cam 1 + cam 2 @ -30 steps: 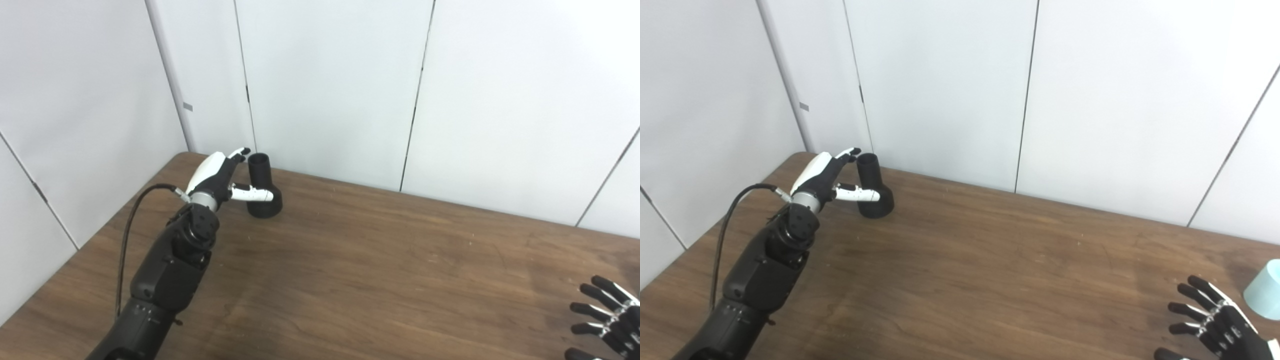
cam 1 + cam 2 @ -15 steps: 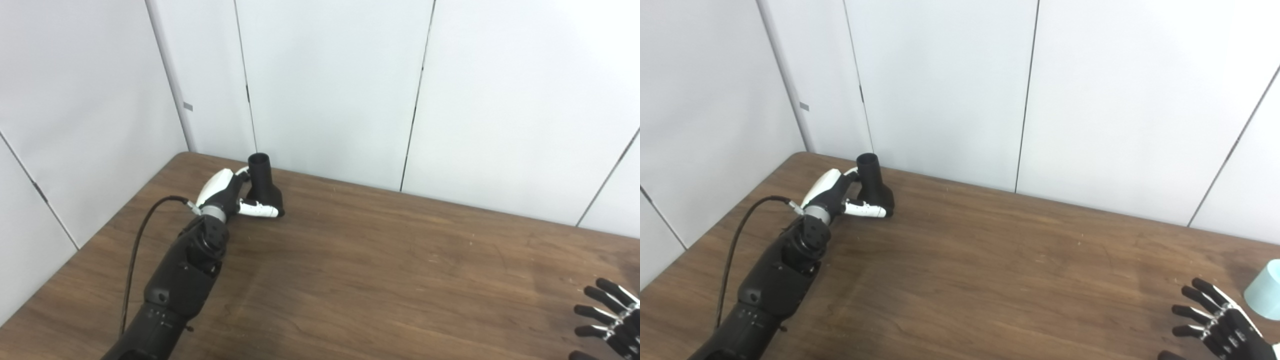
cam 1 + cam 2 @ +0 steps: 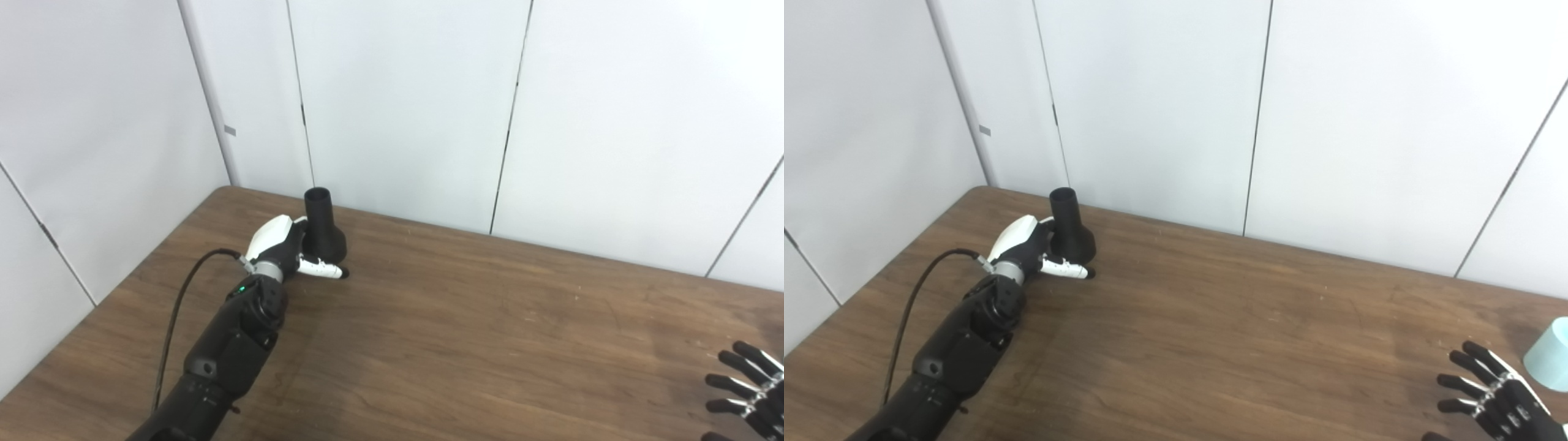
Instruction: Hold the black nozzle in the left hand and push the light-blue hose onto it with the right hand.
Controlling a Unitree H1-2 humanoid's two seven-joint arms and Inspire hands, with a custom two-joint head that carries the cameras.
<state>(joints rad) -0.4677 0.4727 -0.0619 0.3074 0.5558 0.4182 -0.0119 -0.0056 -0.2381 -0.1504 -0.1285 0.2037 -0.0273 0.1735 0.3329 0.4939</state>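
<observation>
The black nozzle [image 3: 323, 229] stands upright near the far left corner of the table [image 3: 465, 324], wide base down and narrow neck pointing up, which is handy: the neck is the end the hose has to slide over, so it wants to stay clear. The left hand [image 3: 285, 248] is low beside the flared base, its white back toward me and its thumb [image 3: 320, 268] laid across the front of the base near the tabletop. The other fingers go round the far side where I can't see them, so I cannot tell whether the grip has truly closed or only cups the base (it looks close to a hold, and the nozzle is not yet lifted, by my judgement).

Over at the near right edge, the right hand [image 3: 1488, 398] is spread wide, dark fingers apart, holding nothing. The light-blue hose [image 3: 1548, 355] sits just beside it at the frame's edge, only its end showing, not touched
</observation>
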